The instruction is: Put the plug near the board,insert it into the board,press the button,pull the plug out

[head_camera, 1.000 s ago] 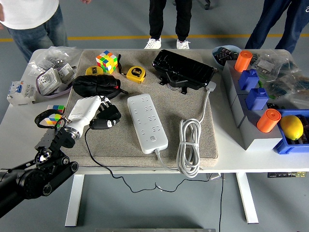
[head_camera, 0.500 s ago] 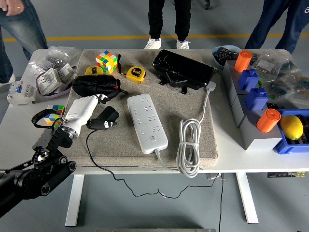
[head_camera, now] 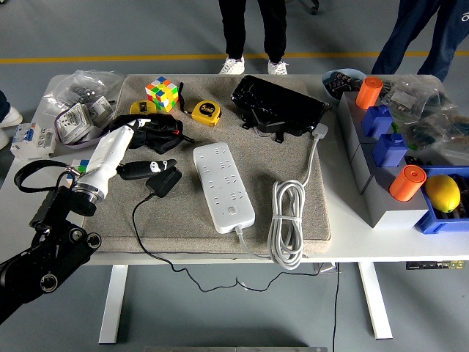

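Note:
The black plug (head_camera: 164, 182) with its thin black cable (head_camera: 138, 224) sits low on the grey mat (head_camera: 293, 158), just left of the white power board (head_camera: 223, 182). My left hand (head_camera: 150, 170) reaches in from the left with its fingers stretched to the right. Their tips are spread apart, not gripping the plug. The board lies lengthwise on the mat, with its button (head_camera: 233, 211) at the near end. A small gap separates the plug from the board's left edge. My right arm is out of view.
The board's coiled white cord (head_camera: 288, 220) lies to its right. A black pouch (head_camera: 157, 126), a puzzle cube (head_camera: 162, 93), a yellow tape measure (head_camera: 207, 112) and a black case (head_camera: 278, 104) lie behind. Blue bins (head_camera: 388, 147) stand right. People's legs (head_camera: 253, 33) show beyond the table.
My left forearm has swung up and left while the hand turned to point right. The plug has moved slightly right and down toward the board. A person at the far left has walked away.

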{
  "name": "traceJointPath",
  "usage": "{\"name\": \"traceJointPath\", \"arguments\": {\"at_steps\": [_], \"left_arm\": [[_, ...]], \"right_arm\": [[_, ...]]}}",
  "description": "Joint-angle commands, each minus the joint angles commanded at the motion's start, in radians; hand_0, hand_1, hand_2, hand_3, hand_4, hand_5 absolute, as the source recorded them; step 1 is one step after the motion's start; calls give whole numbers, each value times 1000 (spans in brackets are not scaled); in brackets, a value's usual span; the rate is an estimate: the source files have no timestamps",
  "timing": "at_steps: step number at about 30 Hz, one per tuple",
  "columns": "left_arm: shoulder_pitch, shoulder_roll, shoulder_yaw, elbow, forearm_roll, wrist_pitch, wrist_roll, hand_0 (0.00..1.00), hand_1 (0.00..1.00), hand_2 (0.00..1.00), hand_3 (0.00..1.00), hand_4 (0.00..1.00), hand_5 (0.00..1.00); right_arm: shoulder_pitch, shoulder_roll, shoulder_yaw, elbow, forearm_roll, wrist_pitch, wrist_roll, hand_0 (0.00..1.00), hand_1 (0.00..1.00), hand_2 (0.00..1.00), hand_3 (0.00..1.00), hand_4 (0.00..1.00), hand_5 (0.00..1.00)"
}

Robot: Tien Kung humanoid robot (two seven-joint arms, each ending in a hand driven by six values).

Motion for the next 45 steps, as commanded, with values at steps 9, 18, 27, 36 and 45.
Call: {"name": "traceJointPath", "arguments": {"at_steps": [9,18,27,36,45], "left_arm": [[47,-16,-129,28,-263,-4,-130,630,681,685,754,940,401],[91,-41,-229,36,-333,0,-138,629,670,662,718,915,364],[95,-38,-255,65,-337,1,-141,611,653,630,669,867,323],[119,-42,-278,60,-335,-3,-139,608,649,628,659,863,325],[136,-44,-304,51,-333,-9,-137,604,629,617,652,859,326]], "right_arm": [[29,-2,-45,-30,36,2,-17,621,616,575,539,622,121],[27,-2,-54,-45,46,-2,-25,622,620,577,539,628,123],[47,4,-86,-61,61,-13,-44,620,621,580,539,632,135],[62,-1,-124,-80,89,-14,-46,620,623,581,543,637,142],[67,-4,-127,-79,95,-15,-46,621,625,583,543,651,164]]}}
